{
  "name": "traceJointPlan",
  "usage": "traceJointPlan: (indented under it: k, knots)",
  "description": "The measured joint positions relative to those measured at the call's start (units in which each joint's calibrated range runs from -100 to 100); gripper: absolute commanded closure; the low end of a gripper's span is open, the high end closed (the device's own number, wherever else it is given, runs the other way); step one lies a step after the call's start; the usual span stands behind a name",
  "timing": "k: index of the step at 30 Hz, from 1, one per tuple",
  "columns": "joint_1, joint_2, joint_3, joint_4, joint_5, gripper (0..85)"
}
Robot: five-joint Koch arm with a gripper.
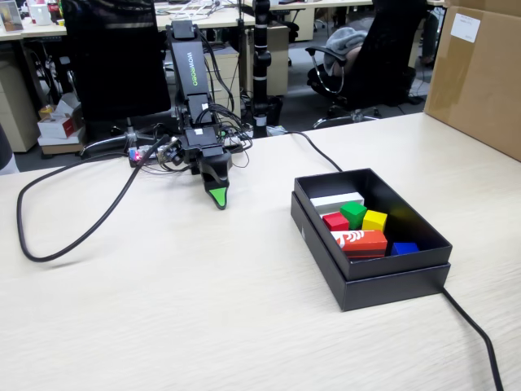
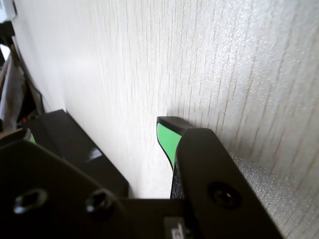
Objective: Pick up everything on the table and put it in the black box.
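While the red cube (image 1: 334, 220), green cube (image 1: 352, 212) and yellow cube (image 1: 374, 220) sit inside the box (image 1: 383, 281), the gripper (image 1: 217, 198) (well apart) rests tip-down on the counter (image 1: 163, 309), open, holding nothing.

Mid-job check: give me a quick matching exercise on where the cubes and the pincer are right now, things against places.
Things:
1. red cube
2. green cube
3. yellow cube
4. pincer

Places, fixed view:
A. in the black box, rightmost of the three cubes
B. over bare table, left of the box
C. in the box, leftmost cube
D. in the box, between the other two cubes

Pairs: 1-C, 2-D, 3-A, 4-B
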Motion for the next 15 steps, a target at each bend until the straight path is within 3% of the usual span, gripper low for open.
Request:
traceJointPlan:
  k: [15]
  knots:
    - [-0.34,-0.39,-0.37,0.0,0.15,37.0]
